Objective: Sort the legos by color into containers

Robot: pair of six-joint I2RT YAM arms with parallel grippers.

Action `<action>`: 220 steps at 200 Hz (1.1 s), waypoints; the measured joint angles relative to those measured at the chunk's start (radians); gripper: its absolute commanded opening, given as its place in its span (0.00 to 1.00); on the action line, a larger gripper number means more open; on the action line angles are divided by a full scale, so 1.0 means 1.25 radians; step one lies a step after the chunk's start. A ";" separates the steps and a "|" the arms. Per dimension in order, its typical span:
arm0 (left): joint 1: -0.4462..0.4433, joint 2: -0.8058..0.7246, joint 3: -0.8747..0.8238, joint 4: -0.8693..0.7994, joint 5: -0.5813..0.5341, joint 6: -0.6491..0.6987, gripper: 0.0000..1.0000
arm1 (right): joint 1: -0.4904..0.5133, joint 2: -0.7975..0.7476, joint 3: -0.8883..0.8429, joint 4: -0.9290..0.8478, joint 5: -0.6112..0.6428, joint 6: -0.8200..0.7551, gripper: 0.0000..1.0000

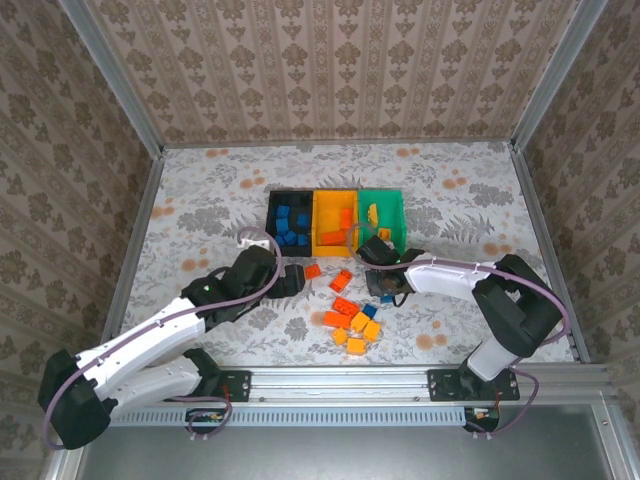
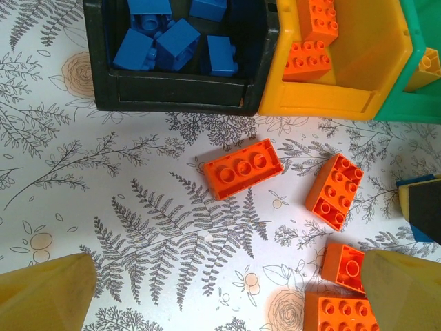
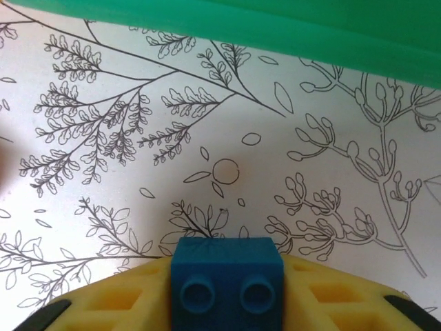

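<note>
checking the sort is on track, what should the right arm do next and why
The right gripper is closed on a blue brick near the green bin, so probably lift it and carry it left to the black bin, which holds blue bricks.

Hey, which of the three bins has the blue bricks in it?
The black bin, at the left end of the row, holds the blue bricks; the yellow-orange bin beside it has red-orange bricks.

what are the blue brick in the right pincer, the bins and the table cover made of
Blue brick: hard plastic, slightly glossy, crisp moulded studs.
Bins: likely moulded plastic, smooth, soft sheen on the walls.
Table cover: printed paper or vinyl, matte botanical pattern; cannot tell which.
</note>
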 measured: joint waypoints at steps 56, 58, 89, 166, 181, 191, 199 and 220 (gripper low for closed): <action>0.002 -0.035 -0.029 -0.013 -0.004 -0.004 1.00 | 0.008 -0.125 0.015 -0.036 -0.003 -0.011 0.25; 0.002 -0.037 -0.030 -0.015 -0.005 -0.005 1.00 | 0.010 -0.127 0.022 -0.039 -0.003 -0.010 0.25; 0.005 -0.065 -0.040 -0.036 -0.009 -0.009 1.00 | 0.066 -0.099 0.184 -0.034 -0.024 -0.017 0.26; 0.007 -0.142 -0.077 -0.074 -0.009 -0.030 1.00 | 0.098 0.294 0.670 0.034 -0.060 -0.033 0.27; 0.006 -0.146 -0.079 -0.083 -0.009 -0.030 1.00 | 0.093 0.374 0.757 0.026 -0.058 -0.034 0.27; 0.006 -0.147 -0.080 -0.085 -0.009 -0.030 1.00 | 0.088 0.423 0.809 0.021 -0.056 -0.034 0.27; 0.005 -0.147 -0.080 -0.085 -0.009 -0.030 1.00 | 0.084 0.453 0.841 0.018 -0.054 -0.034 0.27; -0.001 -0.146 -0.080 -0.085 -0.006 -0.030 1.00 | 0.067 0.511 0.903 -0.003 -0.051 -0.034 0.40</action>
